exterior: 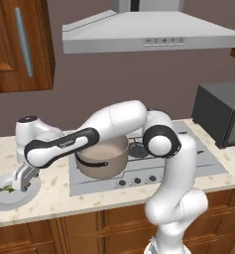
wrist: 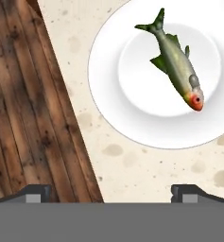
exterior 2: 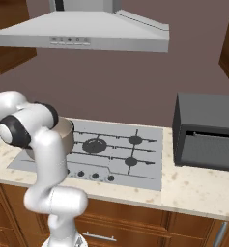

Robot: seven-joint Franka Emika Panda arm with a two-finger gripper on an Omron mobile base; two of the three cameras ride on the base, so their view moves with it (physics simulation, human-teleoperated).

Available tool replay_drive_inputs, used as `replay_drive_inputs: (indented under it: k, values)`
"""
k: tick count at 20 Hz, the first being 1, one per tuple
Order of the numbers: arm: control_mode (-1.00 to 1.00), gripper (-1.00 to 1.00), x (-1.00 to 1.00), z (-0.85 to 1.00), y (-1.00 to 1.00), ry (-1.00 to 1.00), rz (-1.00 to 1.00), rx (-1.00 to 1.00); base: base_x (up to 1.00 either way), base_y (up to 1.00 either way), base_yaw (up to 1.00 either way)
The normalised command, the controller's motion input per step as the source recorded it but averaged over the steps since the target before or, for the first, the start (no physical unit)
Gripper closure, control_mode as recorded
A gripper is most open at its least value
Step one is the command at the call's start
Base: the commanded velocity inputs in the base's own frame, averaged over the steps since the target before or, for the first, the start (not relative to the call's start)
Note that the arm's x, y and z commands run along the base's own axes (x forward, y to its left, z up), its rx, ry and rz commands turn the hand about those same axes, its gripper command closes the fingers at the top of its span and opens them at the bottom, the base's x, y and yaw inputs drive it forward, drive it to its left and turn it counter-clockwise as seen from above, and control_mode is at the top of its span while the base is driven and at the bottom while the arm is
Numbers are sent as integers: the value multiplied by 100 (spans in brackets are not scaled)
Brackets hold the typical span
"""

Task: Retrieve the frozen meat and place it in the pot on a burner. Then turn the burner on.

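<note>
The frozen meat [wrist: 177, 66] is a slender silvery-green fish with an orange-red head end, lying on a round white plate [wrist: 108, 71]. In the hand view it sits up and to the right of my gripper [wrist: 112, 191], whose dark fingertips [wrist: 35, 191] stand wide apart with nothing between them. In the left base view the gripper [exterior: 21, 182] hangs over the plate [exterior: 12, 198] at the counter's left end, just right of the fish [exterior: 2, 190]. The brownish-grey pot [exterior: 101, 158] stands on the stove's front left burner. My arm partly hides the pot [exterior 2: 64, 131] in the right base view.
The steel stove [exterior 2: 116, 149] has a row of dark knobs [exterior: 136, 180] along its front. A dark oven box [exterior: 220, 116] stands on the counter at the right. A range hood [exterior: 153, 34] hangs overhead. The counter's edge and wood floor [wrist: 33, 108] lie beside the plate.
</note>
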Motion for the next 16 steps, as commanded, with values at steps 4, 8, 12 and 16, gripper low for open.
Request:
replay_drive_inputs:
  k: [4,8,12,16]
  values:
    - [-100,-100,23,-1,18,0,0,0,0,0,0]
    - [-100,-100,24,-9,14,0,0,-2,0,0,0]
    - [-100,-100,20,-28,12,0,0,-7,0,0,0]
    - [-100,-100,19,-27,14,0,0,-7,0,0,0]
